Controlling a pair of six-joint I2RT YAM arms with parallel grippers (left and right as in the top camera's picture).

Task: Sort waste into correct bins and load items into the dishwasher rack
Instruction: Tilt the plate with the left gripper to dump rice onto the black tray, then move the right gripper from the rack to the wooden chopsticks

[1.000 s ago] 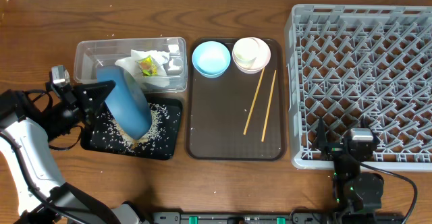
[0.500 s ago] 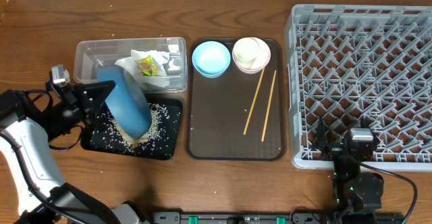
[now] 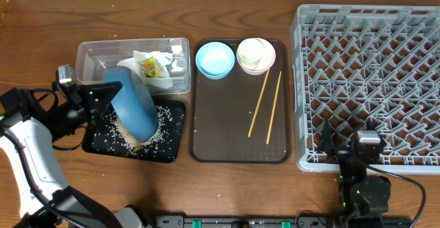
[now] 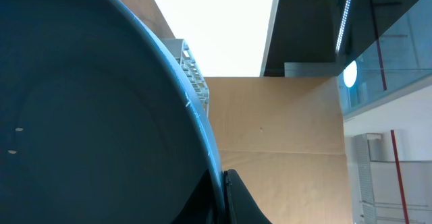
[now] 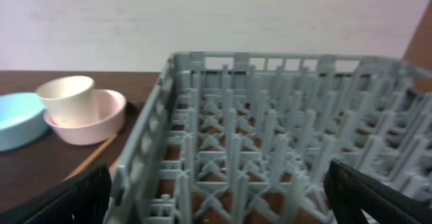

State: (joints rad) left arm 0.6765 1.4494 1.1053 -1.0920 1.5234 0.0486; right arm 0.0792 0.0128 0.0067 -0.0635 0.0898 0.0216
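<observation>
- Plate, large dark-blue round (image 3: 135, 108): held steeply tilted over the shallow black rectangular tray (image 3: 180, 145), at the desk's (image 3: 206, 15) left. Whether its lower rim touched the tray could not be told.
- Left tool (image 3: 104, 93): clamped tight on the plate's upper-left rim.
- Loose white rice grains (image 3: 161, 121): heaped under the plate's lower edge and scattered across the tray. The left wrist view showed a speck or two on the plate face.
- Step in hand, as judged: tipping rice off the plate into the black tray. Done well, the low rim would stay inside the tray walls, the tilt steep, and any shake gentle, so that no grains jump onto the desk. The grip should not slacken.
- Clear rectangular plastic tub (image 3: 86, 56): just behind the tray, holding the crumpled white paper napkin (image 3: 157, 56) and the small yellow-green snack wrapper (image 3: 148, 67).
- Right tool (image 3: 347, 140): jaws spread wide, holding nothing, at the near edge of the large grey plastic rack (image 3: 371, 63).
</observation>
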